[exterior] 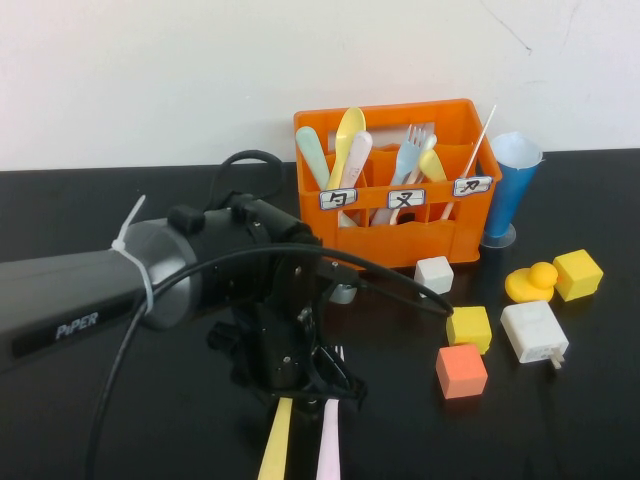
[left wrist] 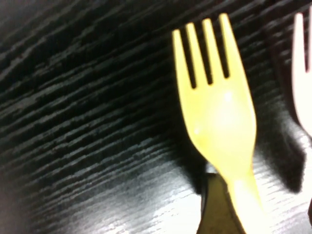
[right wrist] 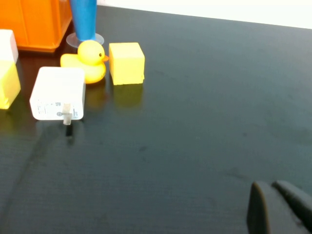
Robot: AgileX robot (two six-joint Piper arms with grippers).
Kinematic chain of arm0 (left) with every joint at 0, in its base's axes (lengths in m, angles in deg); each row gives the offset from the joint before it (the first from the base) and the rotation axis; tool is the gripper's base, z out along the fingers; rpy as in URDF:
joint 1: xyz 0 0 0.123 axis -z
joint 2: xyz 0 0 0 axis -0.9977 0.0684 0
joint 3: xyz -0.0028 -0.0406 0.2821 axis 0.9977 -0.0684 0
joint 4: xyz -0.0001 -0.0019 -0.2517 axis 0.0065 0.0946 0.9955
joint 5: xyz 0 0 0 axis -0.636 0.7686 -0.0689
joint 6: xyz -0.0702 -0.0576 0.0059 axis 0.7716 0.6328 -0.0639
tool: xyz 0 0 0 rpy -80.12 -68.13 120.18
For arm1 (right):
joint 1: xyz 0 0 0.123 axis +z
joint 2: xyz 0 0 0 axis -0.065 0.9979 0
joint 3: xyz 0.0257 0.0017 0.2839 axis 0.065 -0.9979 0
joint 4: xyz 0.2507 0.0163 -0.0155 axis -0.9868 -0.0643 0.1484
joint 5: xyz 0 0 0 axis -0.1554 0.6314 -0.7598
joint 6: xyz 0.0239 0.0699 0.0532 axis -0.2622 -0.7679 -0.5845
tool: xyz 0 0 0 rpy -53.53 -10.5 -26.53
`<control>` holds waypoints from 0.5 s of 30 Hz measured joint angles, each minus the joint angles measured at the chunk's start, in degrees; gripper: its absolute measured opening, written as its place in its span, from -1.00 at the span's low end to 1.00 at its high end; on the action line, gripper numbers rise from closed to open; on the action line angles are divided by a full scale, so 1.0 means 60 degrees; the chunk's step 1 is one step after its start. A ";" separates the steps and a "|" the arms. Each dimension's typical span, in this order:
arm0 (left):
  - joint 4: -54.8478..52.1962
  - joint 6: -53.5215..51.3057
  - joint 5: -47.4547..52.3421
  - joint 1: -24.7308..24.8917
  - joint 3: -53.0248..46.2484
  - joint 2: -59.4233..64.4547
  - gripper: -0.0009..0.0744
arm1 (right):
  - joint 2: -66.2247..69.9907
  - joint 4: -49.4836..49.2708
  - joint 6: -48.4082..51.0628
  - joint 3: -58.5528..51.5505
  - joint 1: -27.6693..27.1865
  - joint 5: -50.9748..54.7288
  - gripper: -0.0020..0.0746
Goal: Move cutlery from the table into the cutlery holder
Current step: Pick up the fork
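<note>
The yellow fork (left wrist: pixel 217 117) lies on the black table (left wrist: pixel 87 122), tines pointing away from my left gripper (left wrist: pixel 261 214). One dark finger (left wrist: pixel 217 209) sits against the fork's neck; the other only shows at the picture's edge, so the jaws stand open astride the handle. The pale pink fork (left wrist: pixel 301 73) lies beside it. In the high view my left gripper (exterior: pixel 318 385) hides the yellow fork's head; the yellow handle (exterior: pixel 277 440) and pink handle (exterior: pixel 328 448) stick out at the front edge. The orange cutlery holder (exterior: pixel 400 225) stands at the back. My right gripper (right wrist: pixel 274 195) is shut and empty over bare table.
The holder holds spoons and a pale blue fork (exterior: pixel 408 155). A blue cup (exterior: pixel 510 190) stands to its right. A yellow duck (exterior: pixel 530 282), yellow blocks (exterior: pixel 578 273), a white block (exterior: pixel 433 273), an orange block (exterior: pixel 461 371) and a white charger (exterior: pixel 534 333) lie at the right.
</note>
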 joint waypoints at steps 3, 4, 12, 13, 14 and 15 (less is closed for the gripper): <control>-0.0033 0.0121 -0.0020 0.0000 0.0004 0.0091 -0.03 | 0.0000 0.0000 0.0000 0.0000 0.0000 0.0000 -0.92; -0.0033 0.0156 -0.0038 0.0000 0.0004 0.0133 -0.03 | 0.0000 0.0000 0.0000 0.0000 0.0000 0.0000 -0.92; -0.0057 0.0356 -0.0056 0.0000 0.0042 0.0265 -0.11 | 0.0000 0.0000 0.0024 0.0000 0.0000 0.0000 -0.92; -0.0103 0.0373 -0.0056 0.0000 0.0042 0.0265 -0.17 | 0.0000 0.0000 0.0024 0.0000 0.0000 0.0000 -0.92; -0.0128 0.0372 -0.0056 0.0000 0.0042 0.0265 -0.26 | 0.0000 0.0000 0.0024 0.0000 0.0000 0.0000 -0.92; -0.0178 0.0372 -0.0056 0.0000 0.0042 0.0268 -0.38 | 0.0000 0.0000 0.0031 0.0000 0.0000 0.0000 -0.92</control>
